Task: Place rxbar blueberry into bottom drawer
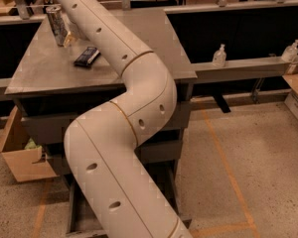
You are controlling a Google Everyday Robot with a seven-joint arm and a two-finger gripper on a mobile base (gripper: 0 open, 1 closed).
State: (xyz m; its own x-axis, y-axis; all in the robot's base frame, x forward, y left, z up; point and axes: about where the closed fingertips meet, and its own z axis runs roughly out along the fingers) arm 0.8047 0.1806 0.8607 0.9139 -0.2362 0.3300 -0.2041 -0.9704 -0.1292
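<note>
Cardboard box (25,160) sits on the floor at 9 o'clock, beside the grey cabinet (44,128). The bottom drawer (74,217) stands pulled out at 7 o'clock, mostly hidden by the arm (139,108). On the bench (39,73), at 11 o'clock, a silver can (56,24) stands upright. The rxbar blueberry (87,56) lies flat near the can, at its 5 o'clock, not touching it. The arm runs off the top edge at 11 o'clock, but the pincer is in sight just right of the can, and it is open. A pump bottle (219,56) stands on a ledge at 2 o'clock.

No text reads on rxbar blueberry (87,56) or can (56,25); claw shows just right of the can.
</note>
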